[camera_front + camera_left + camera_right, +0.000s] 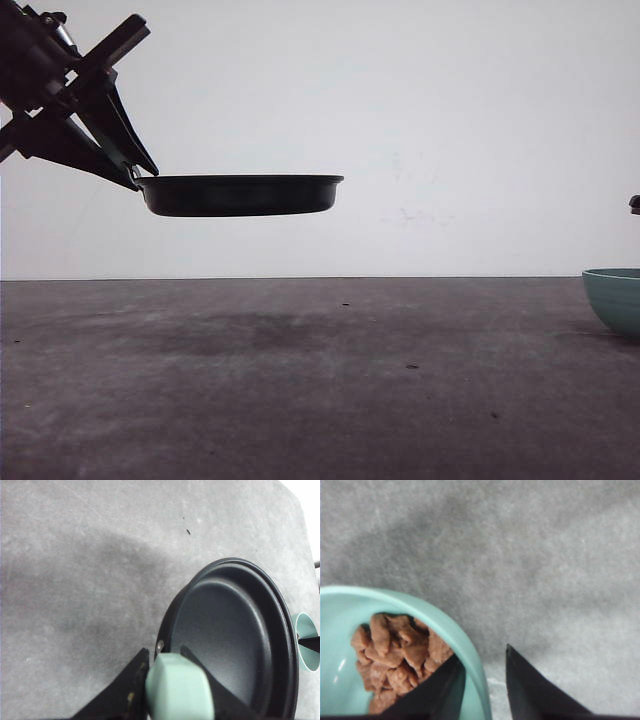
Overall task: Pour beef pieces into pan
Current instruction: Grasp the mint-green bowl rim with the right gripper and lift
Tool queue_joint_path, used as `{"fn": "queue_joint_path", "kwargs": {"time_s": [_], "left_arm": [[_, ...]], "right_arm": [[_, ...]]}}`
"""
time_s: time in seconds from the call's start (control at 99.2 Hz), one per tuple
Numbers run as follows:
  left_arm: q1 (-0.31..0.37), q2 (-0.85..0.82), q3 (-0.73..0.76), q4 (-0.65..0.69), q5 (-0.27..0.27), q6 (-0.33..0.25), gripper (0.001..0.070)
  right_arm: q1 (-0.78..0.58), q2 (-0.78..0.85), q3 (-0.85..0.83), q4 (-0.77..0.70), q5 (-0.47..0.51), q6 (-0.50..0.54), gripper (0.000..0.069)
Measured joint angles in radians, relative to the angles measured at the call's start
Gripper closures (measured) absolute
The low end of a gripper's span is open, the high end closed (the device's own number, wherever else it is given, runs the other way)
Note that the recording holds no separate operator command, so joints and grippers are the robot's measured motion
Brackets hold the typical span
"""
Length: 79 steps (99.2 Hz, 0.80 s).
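Observation:
My left gripper [140, 176] holds the black pan [240, 195] level in the air, well above the table on the left. In the left wrist view the gripper [164, 652] is shut on the pan's pale mint-green handle [180, 690], and the inside of the pan [235, 635] holds nothing. The beef pieces [395, 657] lie heaped in a teal bowl [350, 600]. My right gripper [484, 652] is open and straddles the bowl's rim: one finger sits inside against the wall, the other outside with a gap to the rim.
The teal bowl [615, 295] stands on the dark grey table [320, 400] at the far right, and its edge [306, 640] shows beside the pan in the left wrist view. A white wall rises behind the table. A few dark specks dot the table.

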Motion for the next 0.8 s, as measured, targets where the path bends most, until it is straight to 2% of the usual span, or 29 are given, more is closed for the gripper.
{"fn": "queue_joint_path", "kwargs": {"time_s": [0.121, 0.192, 0.403, 0.615, 0.797], "left_arm": [[0.000, 0.000, 0.000, 0.000, -0.003, 0.000, 0.0650], [-0.001, 0.000, 0.000, -0.001, -0.003, 0.000, 0.0650], [-0.013, 0.000, 0.000, -0.001, -0.006, 0.000, 0.0650], [-0.048, 0.000, 0.000, -0.029, -0.006, 0.000, 0.0650], [-0.093, 0.000, 0.000, -0.040, -0.006, 0.000, 0.0650]], "right_arm": [[0.000, 0.017, 0.000, -0.009, -0.025, -0.001, 0.0641], [0.000, 0.017, 0.002, -0.013, -0.051, 0.000, 0.0664], [0.001, 0.019, 0.002, -0.007, -0.066, -0.001, 0.0668], [0.018, 0.012, 0.002, 0.047, -0.203, -0.006, 0.0676], [0.087, -0.121, 0.000, 0.075, -0.206, -0.006, 0.0676]]}}
